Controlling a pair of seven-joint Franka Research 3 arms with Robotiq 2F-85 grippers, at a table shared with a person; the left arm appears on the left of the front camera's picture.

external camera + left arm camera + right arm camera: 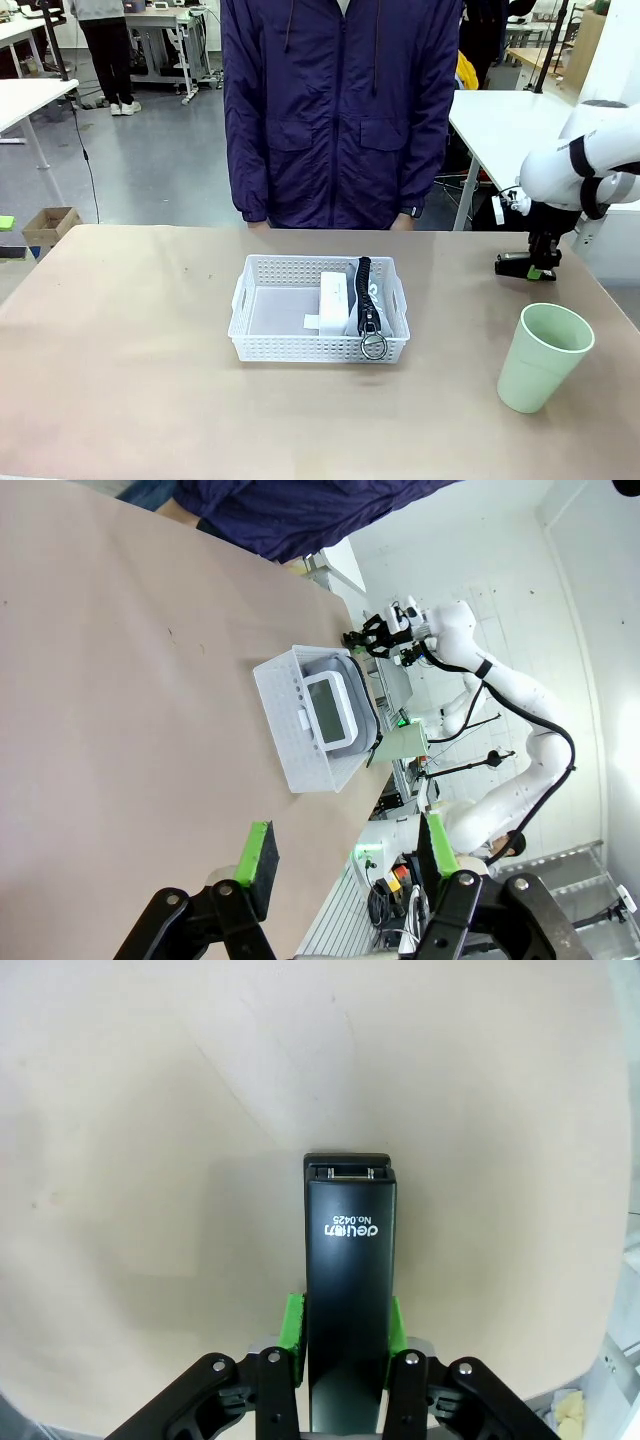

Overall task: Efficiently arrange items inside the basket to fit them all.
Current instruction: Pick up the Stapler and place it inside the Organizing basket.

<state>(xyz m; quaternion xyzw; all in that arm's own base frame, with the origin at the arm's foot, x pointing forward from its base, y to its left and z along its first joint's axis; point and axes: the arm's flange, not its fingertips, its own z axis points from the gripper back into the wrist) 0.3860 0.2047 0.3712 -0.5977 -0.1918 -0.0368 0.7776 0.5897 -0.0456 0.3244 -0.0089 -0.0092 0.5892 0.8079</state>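
Our right gripper clamps the black stapler, green pads pressed against both its sides, low over the table at its far right and well apart from the white basket. Our left gripper hangs wide apart above bare tabletop, holding nothing. In the basket's right half we see the small white box just beside the grey pouch. The pale green cup stands upright outside the basket, near our right side.
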